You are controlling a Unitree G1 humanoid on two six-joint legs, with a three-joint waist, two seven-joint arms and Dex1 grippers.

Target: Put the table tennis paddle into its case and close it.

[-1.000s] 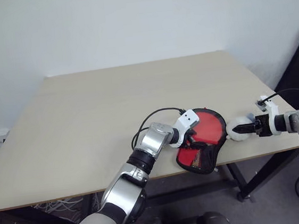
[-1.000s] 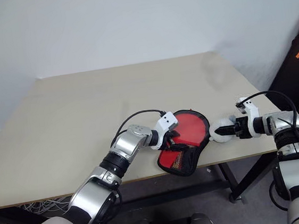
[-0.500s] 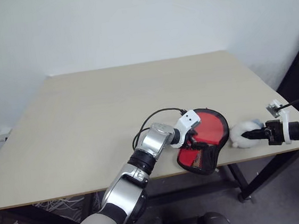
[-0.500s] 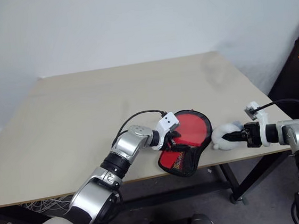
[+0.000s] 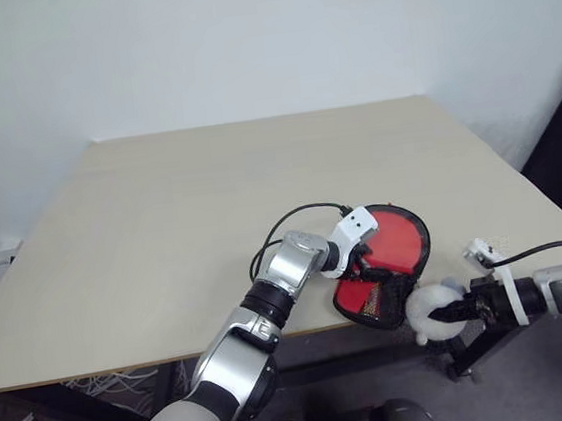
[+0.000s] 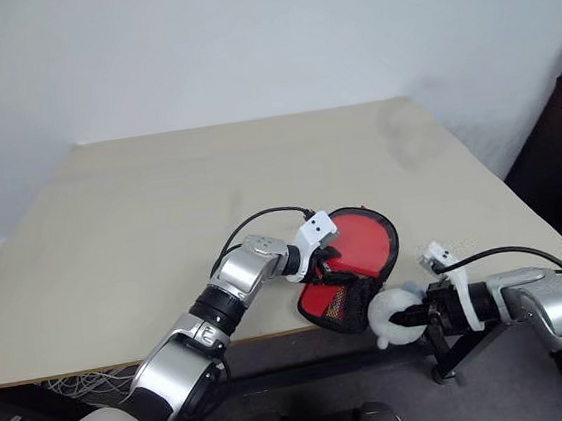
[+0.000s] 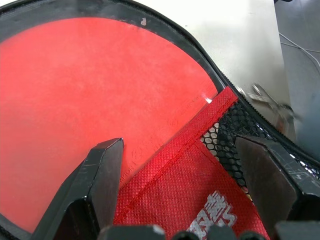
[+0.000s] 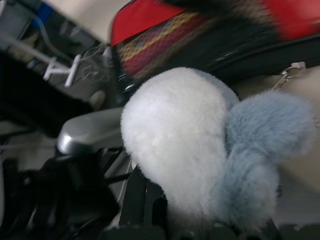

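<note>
Lying flat at the near edge of the table (image 5: 190, 210), the case (image 5: 387, 305) runs its long axis from the round end, farther in on the tabletop, to the narrow end that points toward the robot and reaches the table's edge. Inside it the table tennis paddle (image 5: 395, 244) shows its round red face, ringed by black piping; the narrow end is covered by red fabric and black mesh, so the handle is hidden. One paddle, one case.

The left gripper (image 7: 187, 192) rests on the case with its two black fingers spread wide, one on the red face, one on the mesh. The right gripper (image 5: 462, 309), just off the table's edge beside the narrow end, is pinched on a fluffy white and pale blue pompom (image 8: 200, 150).
</note>
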